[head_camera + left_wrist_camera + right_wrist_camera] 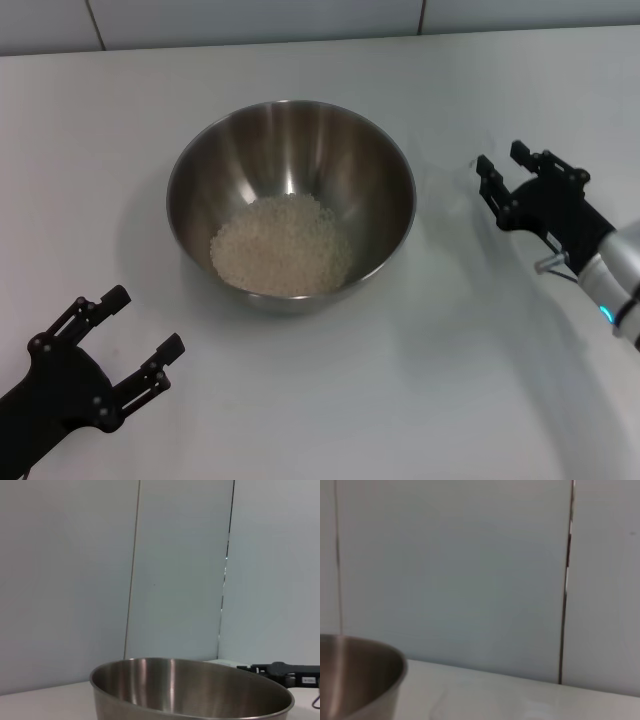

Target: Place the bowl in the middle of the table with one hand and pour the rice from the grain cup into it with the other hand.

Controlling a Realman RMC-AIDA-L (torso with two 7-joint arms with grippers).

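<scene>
1. Plain white table, smooth matte top, reaching back to a tiled wall.
2. Big steel bowl sitting right on it, roughly mid-table.
3. Bowl's soft shadow on the white, mostly to the right.
4. Grain cup too faint to make out.

bowl mid-table; rice inside; grippers left-front, right
</scene>
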